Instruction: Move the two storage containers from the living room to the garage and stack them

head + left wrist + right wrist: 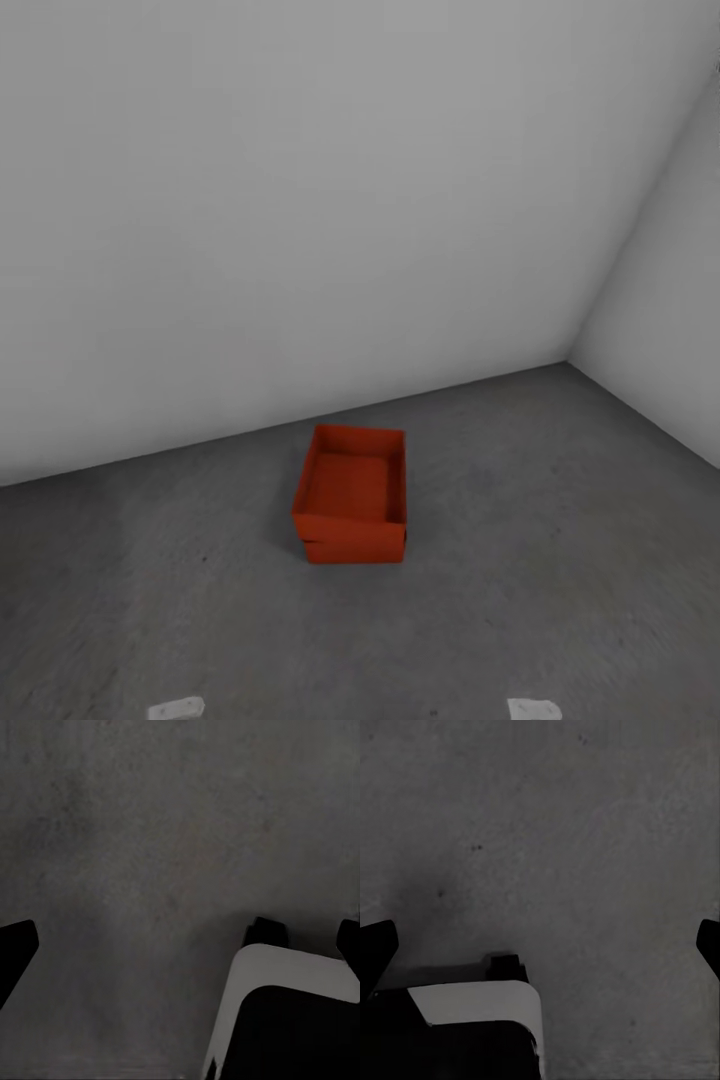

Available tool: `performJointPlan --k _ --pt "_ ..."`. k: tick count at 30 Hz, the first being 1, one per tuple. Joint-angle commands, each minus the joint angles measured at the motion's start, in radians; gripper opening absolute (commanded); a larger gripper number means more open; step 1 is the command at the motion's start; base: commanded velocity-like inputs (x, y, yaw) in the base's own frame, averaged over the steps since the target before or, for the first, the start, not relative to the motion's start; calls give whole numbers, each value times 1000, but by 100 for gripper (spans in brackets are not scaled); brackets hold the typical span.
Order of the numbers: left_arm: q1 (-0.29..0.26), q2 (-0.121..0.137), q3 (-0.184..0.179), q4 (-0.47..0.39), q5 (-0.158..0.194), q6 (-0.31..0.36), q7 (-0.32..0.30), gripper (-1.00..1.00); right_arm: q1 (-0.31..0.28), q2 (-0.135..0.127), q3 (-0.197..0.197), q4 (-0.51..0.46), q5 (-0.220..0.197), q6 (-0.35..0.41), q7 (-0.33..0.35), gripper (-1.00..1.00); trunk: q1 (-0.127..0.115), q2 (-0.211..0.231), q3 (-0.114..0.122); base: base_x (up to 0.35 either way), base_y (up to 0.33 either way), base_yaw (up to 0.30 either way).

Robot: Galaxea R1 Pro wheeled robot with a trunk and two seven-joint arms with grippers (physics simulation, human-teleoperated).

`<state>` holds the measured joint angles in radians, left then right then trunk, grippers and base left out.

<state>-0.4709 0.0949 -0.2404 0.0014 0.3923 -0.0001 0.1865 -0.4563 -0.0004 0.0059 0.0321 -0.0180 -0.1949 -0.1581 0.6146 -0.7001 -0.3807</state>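
Stacked storage containers, top one hollow

Left gripper and right gripper point down, fingers apparently spread.

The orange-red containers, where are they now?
In the head view the two storage containers sit stacked on the grey concrete floor, near the middle, close to the grey wall.

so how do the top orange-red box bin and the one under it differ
The top orange-red box bin shows its open inside and sits on the other; the lower orange-red bin rests on the dark grey concrete floor, only a front strip showing, slightly skewed. Same colour and footprint.
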Motion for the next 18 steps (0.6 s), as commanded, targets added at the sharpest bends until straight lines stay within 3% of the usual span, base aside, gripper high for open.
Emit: performJointPlan --k 1,4,10,18 --pt "17 -1 -9 0 12 3 2 100 15 0 2 3 -2 22 -1 100 0 -1 1 0 0 0" --pt "54 -2 -9 -1 27 5 1 100 63 0 2 3 -2 56 1 100 0 -1 5 0 0 0" --pt "107 -8 -9 0 89 13 1 100 166 4 2 3 -2 66 1 100 0 -1 15 0 0 0" --pt "182 -30 -8 -1 104 16 -7 100 270 4 3 2 7 42 7 100 0 -1 27 0 0 0"
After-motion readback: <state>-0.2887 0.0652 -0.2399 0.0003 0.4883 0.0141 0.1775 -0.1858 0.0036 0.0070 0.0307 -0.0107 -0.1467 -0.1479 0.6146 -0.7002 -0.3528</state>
